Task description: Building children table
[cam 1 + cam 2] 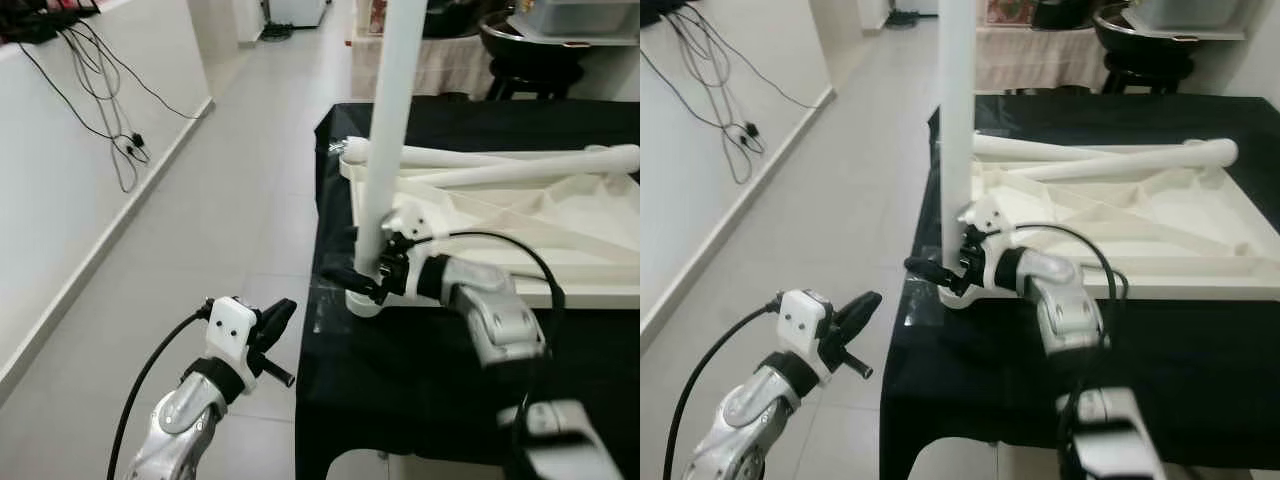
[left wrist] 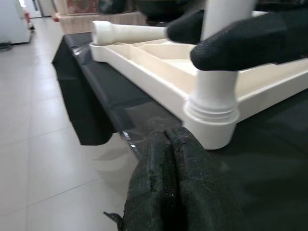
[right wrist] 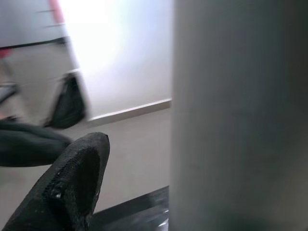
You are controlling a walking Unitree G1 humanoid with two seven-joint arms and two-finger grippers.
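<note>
Lower left: left gripper (image 1: 272, 345) off the table edge over pale floor tiles (image 1: 230, 200), fingers pressed together. Centre: right gripper (image 1: 362, 283) open around upright white table leg (image 1: 392, 130) just above its socket in the upturned white tabletop (image 1: 560, 290). Tabletop flat on black-draped table (image 1: 420, 370); two loose legs (image 1: 520, 165) lying across it. Upper left: white wall, dangling black cables (image 1: 100, 100).
</note>
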